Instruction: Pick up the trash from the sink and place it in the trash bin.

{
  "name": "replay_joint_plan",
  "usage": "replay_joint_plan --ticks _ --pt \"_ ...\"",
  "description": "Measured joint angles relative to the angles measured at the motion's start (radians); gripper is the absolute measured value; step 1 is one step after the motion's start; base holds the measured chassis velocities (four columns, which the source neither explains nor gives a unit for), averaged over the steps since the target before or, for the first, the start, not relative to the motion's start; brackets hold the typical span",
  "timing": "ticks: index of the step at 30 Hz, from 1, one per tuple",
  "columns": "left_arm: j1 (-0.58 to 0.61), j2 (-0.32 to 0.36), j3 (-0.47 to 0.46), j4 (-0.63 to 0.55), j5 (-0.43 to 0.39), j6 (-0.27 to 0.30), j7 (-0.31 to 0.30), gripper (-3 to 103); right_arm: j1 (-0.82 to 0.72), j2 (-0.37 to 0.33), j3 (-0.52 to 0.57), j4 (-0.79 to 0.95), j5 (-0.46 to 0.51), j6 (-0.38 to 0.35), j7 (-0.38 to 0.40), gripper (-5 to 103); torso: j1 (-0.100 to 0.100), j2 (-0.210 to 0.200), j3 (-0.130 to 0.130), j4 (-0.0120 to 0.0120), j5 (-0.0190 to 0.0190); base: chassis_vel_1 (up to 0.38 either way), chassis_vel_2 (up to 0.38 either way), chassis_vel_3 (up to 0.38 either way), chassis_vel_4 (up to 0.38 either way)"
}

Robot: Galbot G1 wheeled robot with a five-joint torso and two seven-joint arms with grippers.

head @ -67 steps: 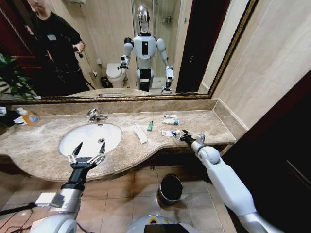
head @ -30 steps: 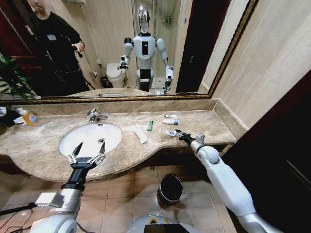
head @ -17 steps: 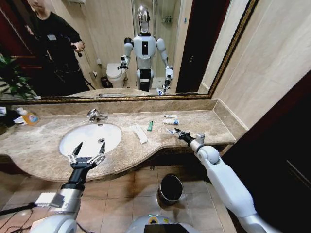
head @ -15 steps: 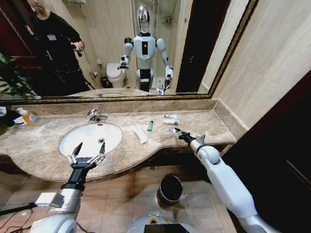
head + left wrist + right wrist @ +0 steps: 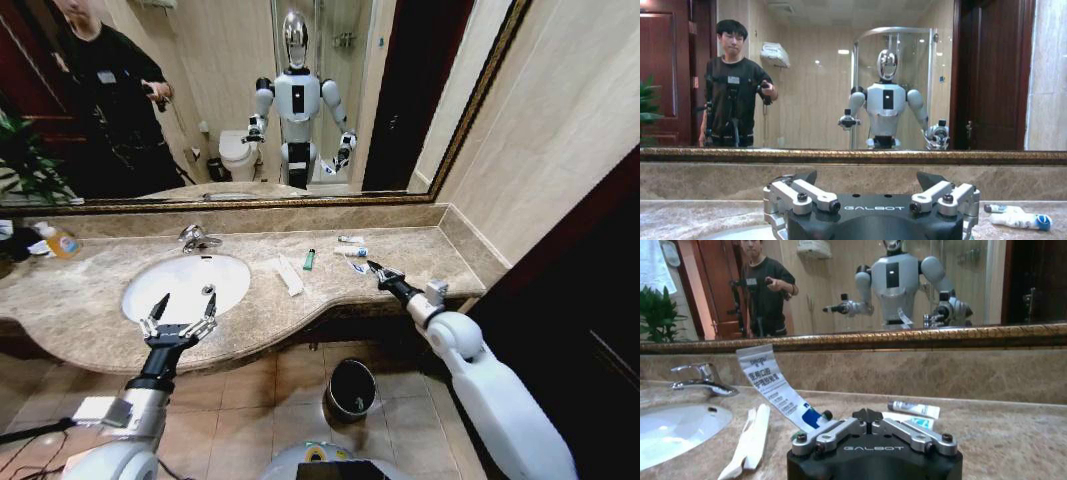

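Observation:
My right gripper (image 5: 373, 268) is raised well above the counter right of the sink (image 5: 140, 300), shut on a white-and-blue packet (image 5: 357, 266). In the right wrist view the packet (image 5: 773, 385) stands tilted up from the closed gripper (image 5: 867, 415). On the marble lie more trash: a long white strip (image 5: 290, 275), a green lighter-like stick (image 5: 309, 259) and two small tubes (image 5: 351, 252). The black trash bin (image 5: 351, 388) stands on the floor below the counter. At the basin's front edge my left gripper (image 5: 180, 312) is open and holds nothing.
A chrome faucet (image 5: 195, 238) stands behind the basin. At the far left of the counter is a clear bottle with an orange label (image 5: 60, 241). A wide mirror runs along the back wall, and a side wall closes the counter's right end.
My right gripper has closed on the packet and lifted it off the marble, shifting slightly right. The left arm has not moved.

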Motion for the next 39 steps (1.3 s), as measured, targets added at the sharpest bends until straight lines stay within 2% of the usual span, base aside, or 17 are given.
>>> replay_joint_plan --ticks 9,13,16,19,21,26,31,39 --pt "0.0 0.0 0.0 0.0 0.0 0.0 0.0 100 -0.168 -0.006 0.072 0.046 -0.017 0.018 -0.031 0 0.0 0.0 0.0 0.0 -0.0001 0.0 0.0 0.0 0.0" --pt "0.0 0.0 0.0 0.0 0.0 0.0 0.0 100 -0.258 0.021 0.095 0.081 -0.039 0.049 -0.066 0 0.0 0.0 0.0 0.0 -0.0003 0.0 0.0 0.0 0.0" --pt "0.0 0.0 0.0 0.0 0.0 0.0 0.0 100 -0.337 0.056 0.107 0.103 -0.079 0.091 -0.132 0 0.0 0.0 0.0 0.0 -0.0003 0.0 0.0 0.0 0.0" --pt "0.0 0.0 0.0 0.0 0.0 0.0 0.0 100 -0.361 0.07 0.107 0.102 -0.1 0.103 -0.15 0 0.0 0.0 0.0 -0.0001 -0.0001 0.0 0.0 0.0 0.0" --pt "0.0 0.0 0.0 0.0 0.0 0.0 0.0 100 -0.389 0.104 0.094 0.072 -0.152 0.134 -0.172 0 0.0 0.0 0.0 -0.0001 -0.0001 0.0 0.0 0.0 0.0" --pt "0.0 0.0 0.0 0.0 0.0 0.0 0.0 100 -0.393 0.14 0.076 0.003 -0.205 0.169 -0.187 0 0.0 0.0 0.0 0.0 -0.0003 0.0 0.0 0.0 0.0" --pt "0.0 0.0 0.0 0.0 0.0 0.0 0.0 100 -0.353 0.176 0.074 -0.205 -0.29 0.241 -0.211 0 0.0 0.0 0.0 0.0 0.0 0.0 0.0 0.0 0.0" --pt "0.0 0.0 0.0 0.0 0.0 0.0 0.0 100 -0.31 0.207 0.054 -0.38 -0.349 0.268 -0.184 0 0.0 0.0 0.0 0.0 -0.0003 0.0 0.0 0.0 0.0"
